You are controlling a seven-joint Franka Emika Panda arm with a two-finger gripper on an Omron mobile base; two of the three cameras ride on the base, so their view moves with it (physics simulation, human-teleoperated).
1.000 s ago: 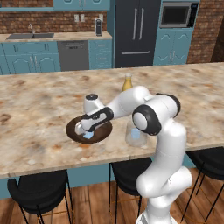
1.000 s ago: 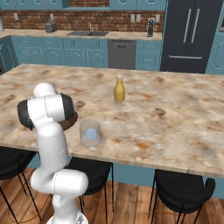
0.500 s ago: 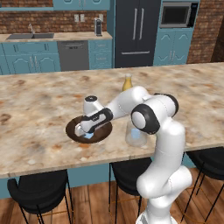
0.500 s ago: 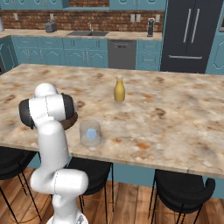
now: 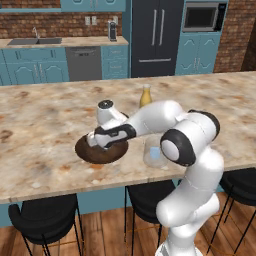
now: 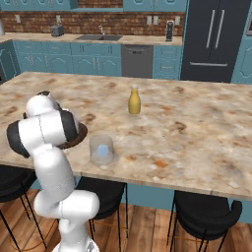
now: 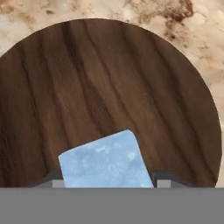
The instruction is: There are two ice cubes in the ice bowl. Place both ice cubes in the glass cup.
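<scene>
At lower centre of the hand view, the gripper pinches a slick, rigid ice cube by opposite faces just above the ice bowl.

arm: glossy white rounded segments
joints: dark grey bands and round caps
wrist: black collar, white hand

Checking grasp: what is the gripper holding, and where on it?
An ice cube just above the ice bowl, with a finger tip at each of its opposite side faces; the gripper is closed around it.
</scene>
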